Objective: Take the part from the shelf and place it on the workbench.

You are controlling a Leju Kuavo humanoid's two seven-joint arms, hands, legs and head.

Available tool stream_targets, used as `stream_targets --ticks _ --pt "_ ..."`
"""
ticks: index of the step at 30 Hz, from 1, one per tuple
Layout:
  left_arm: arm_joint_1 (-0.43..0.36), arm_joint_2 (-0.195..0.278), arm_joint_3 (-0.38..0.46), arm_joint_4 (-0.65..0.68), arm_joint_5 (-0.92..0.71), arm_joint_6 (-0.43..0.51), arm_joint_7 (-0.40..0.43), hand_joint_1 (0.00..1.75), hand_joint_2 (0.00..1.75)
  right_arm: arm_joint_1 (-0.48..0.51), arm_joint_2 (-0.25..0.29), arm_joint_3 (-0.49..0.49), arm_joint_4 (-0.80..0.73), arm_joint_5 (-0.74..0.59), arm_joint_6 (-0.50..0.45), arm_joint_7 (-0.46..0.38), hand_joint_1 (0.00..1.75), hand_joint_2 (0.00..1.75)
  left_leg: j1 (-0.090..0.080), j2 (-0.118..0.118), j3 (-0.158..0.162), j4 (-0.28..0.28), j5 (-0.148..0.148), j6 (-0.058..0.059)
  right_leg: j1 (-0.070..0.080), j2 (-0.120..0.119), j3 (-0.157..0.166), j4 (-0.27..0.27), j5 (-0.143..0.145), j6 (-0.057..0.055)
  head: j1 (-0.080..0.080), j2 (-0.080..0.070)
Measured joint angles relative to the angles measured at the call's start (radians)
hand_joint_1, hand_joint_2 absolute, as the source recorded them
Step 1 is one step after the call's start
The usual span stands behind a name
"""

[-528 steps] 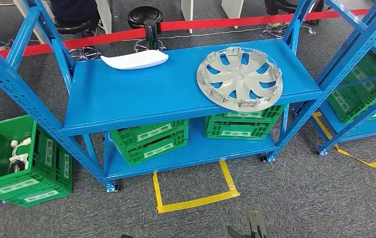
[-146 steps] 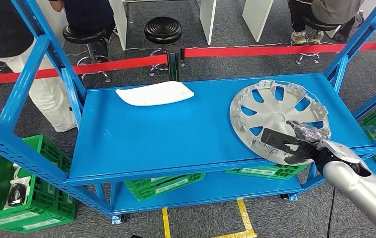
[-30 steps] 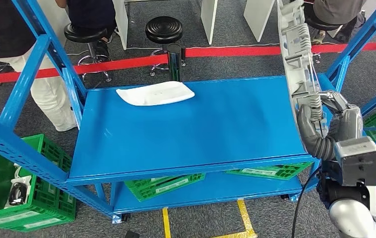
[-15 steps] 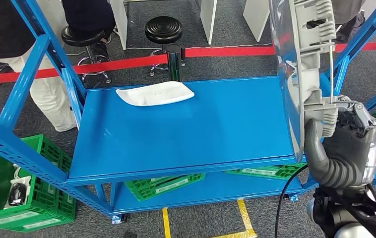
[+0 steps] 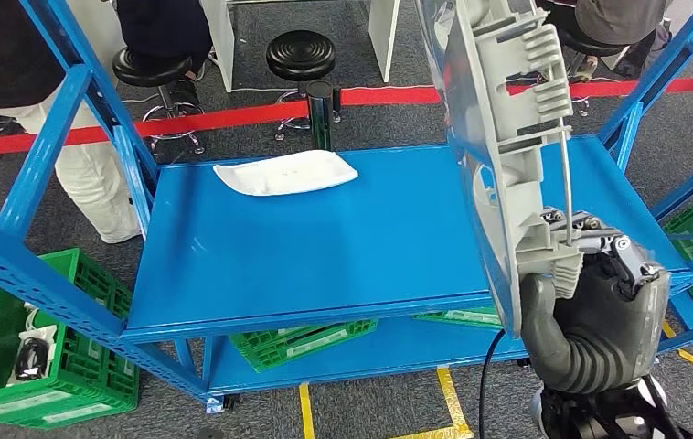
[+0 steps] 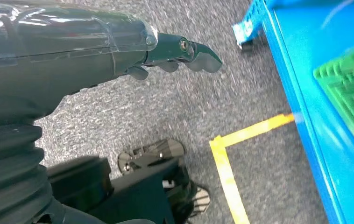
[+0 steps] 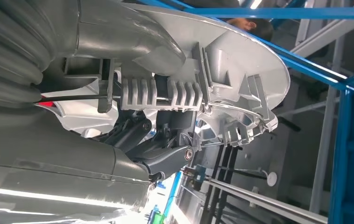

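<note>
Head view: you have the right hand (image 5: pixel 603 311) at about 5 o'clock, raised in front of the blue shelf (image 5: pixel 325 247), fingers clamped on the lower rim of the silver wheel cover (image 5: pixel 507 137). The cover is off the shelf surface, held nearly on edge, and runs from the hand up toward 1 o'clock, its ribbed back with clips and a wire ring facing the camera. On the top shelf board, a white tray (image 5: pixel 285 172) lies at roughly 11 o'clock, well apart from the cover. Green crates (image 5: pixel 302 337) sit on the lower board; another green crate (image 5: pixel 23 357) stands on the carpet at 8 o'clock. A red barrier tape (image 5: pixel 224 116) runs behind the shelf, with black stools (image 5: pixel 300 57) and people's legs beyond it. Right wrist view: you see the thumb (image 7: pixel 138 39) pressed on one face of the cover's rim (image 7: pixel 240 70) and the dark fingers (image 7: pixel 166 149) on the other. Left wrist view: the left hand (image 6: pixel 166 51) hangs over grey carpet beside yellow floor tape (image 6: pixel 231 158), holding nothing, fingers stretched out and slightly apart.
</note>
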Motion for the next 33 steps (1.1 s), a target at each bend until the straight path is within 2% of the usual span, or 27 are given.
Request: stream_targets --ticks 7,10,12,14,16,17,18,19,20,21,22,23,26,27,28,29,31,32,33 --pt "0.000 0.013 0.023 0.000 0.023 0.011 0.004 0.00 1.75 0.012 0.047 0.056 0.036 -0.020 -0.046 -0.057 1.75 1.75 -0.004 -0.001 -0.001 0.003 -0.002 0.003 -0.002 0.000 0.001 -0.004 0.002 0.003 -0.001 0.000" --pt "0.000 0.018 0.031 0.000 0.028 0.011 0.013 0.00 1.75 0.020 0.062 0.066 0.052 -0.029 -0.066 -0.072 1.75 1.75 -0.005 -0.001 0.000 0.001 0.001 0.008 -0.003 0.000 0.002 -0.008 0.006 0.009 -0.004 0.000" --pt "0.000 0.022 0.034 -0.001 0.030 0.011 0.020 0.00 1.75 0.023 0.068 0.072 0.062 -0.031 -0.076 -0.078 1.75 1.75 0.000 0.000 0.006 -0.011 0.012 0.016 -0.003 -0.001 -0.003 0.003 -0.006 0.014 -0.004 0.000" --pt "0.000 0.023 0.037 -0.001 0.031 0.010 0.027 0.00 1.75 0.027 0.070 0.077 0.071 -0.031 -0.085 -0.082 1.75 1.75 0.003 0.001 0.011 -0.020 0.020 0.021 -0.003 -0.002 -0.035 0.082 -0.060 0.016 0.004 0.000" --pt "0.001 0.023 0.038 -0.001 0.032 0.007 0.034 0.00 1.75 0.035 0.071 0.080 0.080 -0.032 -0.095 -0.084 1.75 1.75 0.002 0.001 0.011 -0.021 0.021 0.023 -0.002 -0.002 -0.090 0.216 -0.121 0.018 0.012 0.000" --pt "0.002 0.023 0.038 -0.001 0.032 0.005 0.037 0.00 1.75 0.038 0.072 0.082 0.084 -0.032 -0.099 -0.084 1.75 1.75 0.001 0.001 0.011 -0.020 0.020 0.022 -0.002 -0.002 -0.108 0.261 -0.131 0.018 0.014 0.000" --pt "0.002 0.023 0.038 -0.001 0.032 0.005 0.039 0.00 1.75 0.041 0.073 0.083 0.088 -0.033 -0.102 -0.084 1.75 1.75 0.001 0.001 0.012 -0.020 0.020 0.022 -0.003 -0.002 -0.111 0.270 -0.120 0.017 0.015 0.000" --pt "0.002 0.023 0.038 -0.001 0.032 0.004 0.039 0.00 1.75 0.042 0.074 0.084 0.092 -0.033 -0.103 -0.084 1.75 1.75 0.001 0.000 0.013 -0.020 0.019 0.020 -0.003 -0.002 -0.096 0.239 -0.091 0.015 0.016 0.000" --pt "0.002 0.023 0.038 -0.001 0.032 0.004 0.039 0.00 1.75 0.043 0.075 0.085 0.095 -0.033 -0.104 -0.084 1.75 1.75 0.001 -0.002 0.015 -0.020 0.017 0.017 -0.003 -0.002 -0.066 0.176 -0.052 0.011 0.017 0.000" --pt "0.002 0.022 0.038 -0.001 0.031 0.004 0.039 0.00 1.75 0.044 0.075 0.086 0.099 -0.033 -0.105 -0.084 1.75 1.75 0.000 -0.004 0.016 -0.019 0.015 0.013 -0.001 -0.002 -0.032 0.111 -0.025 0.006 0.017 0.000" --pt "0.002 0.021 0.038 -0.001 0.031 0.004 0.040 0.00 1.75 0.046 0.075 0.087 0.102 -0.034 -0.106 -0.084 1.75 1.75 -0.001 -0.006 0.016 -0.019 0.014 0.008 0.001 -0.001 -0.004 0.056 -0.008 0.001 0.017 0.000" --pt "0.001 0.021 0.038 -0.002 0.029 0.004 0.041 0.00 1.75 0.049 0.076 0.088 0.105 -0.036 -0.109 -0.084 1.75 1.75 -0.001 -0.007 0.015 -0.018 0.014 0.002 0.003 0.000 0.013 0.021 -0.002 -0.004 0.016 0.000" --pt "0.002 0.016 0.039 -0.002 0.021 0.002 0.049 0.00 1.75 0.058 0.076 0.089 0.114 -0.043 -0.124 -0.084 1.75 1.75 0.000 -0.009 0.010 -0.017 0.014 -0.016 0.006 -0.002 0.018 -0.003 -0.007 -0.024 0.013 0.000" --pt "0.002 0.014 0.039 -0.002 0.017 0.001 0.053 0.00 1.75 0.062 0.076 0.089 0.117 -0.044 -0.128 -0.084 1.75 1.75 0.001 -0.008 0.005 -0.009 0.004 -0.022 0.005 -0.004 0.017 -0.008 -0.006 -0.031 0.010 0.000" --pt "0.002 0.012 0.039 -0.002 0.013 -0.001 0.057 0.00 1.75 0.066 0.076 0.089 0.119 -0.045 -0.132 -0.084 1.75 1.75 0.002 -0.008 -0.006 0.017 -0.019 -0.027 0.003 -0.006 0.016 -0.012 -0.002 -0.038 0.005 0.000" --pt "0.002 0.011 0.039 -0.001 0.010 -0.004 0.061 0.00 1.75 0.069 0.076 0.089 0.121 -0.046 -0.135 -0.083 1.75 1.75 0.004 -0.008 -0.025 0.062 -0.052 -0.031 0.002 -0.009 0.015 -0.016 0.002 -0.043 -0.001 0.000" --pt "0.003 0.007 0.038 -0.001 0.004 -0.007 0.065 0.00 1.75 0.074 0.076 0.089 0.125 -0.046 -0.139 -0.083 1.75 1.75 0.007 -0.008 -0.079 0.191 -0.120 -0.037 0.004 -0.012 0.009 -0.016 0.006 -0.048 -0.012 0.000" --pt "0.003 0.005 0.038 -0.001 0.002 -0.007 0.066 0.00 1.75 0.074 0.076 0.089 0.128 -0.046 -0.139 -0.083 1.75 1.75 0.009 -0.008 -0.098 0.239 -0.135 -0.040 0.005 -0.013 0.006 -0.015 0.008 -0.049 -0.014 0.000" --pt "0.004 0.004 0.038 -0.001 0.001 -0.007 0.064 0.00 1.75 0.074 0.076 0.089 0.130 -0.046 -0.139 -0.083 1.75 1.75 0.011 -0.008 -0.103 0.256 -0.130 -0.041 0.005 -0.014 0.003 -0.015 0.010 -0.049 -0.016 0.000"
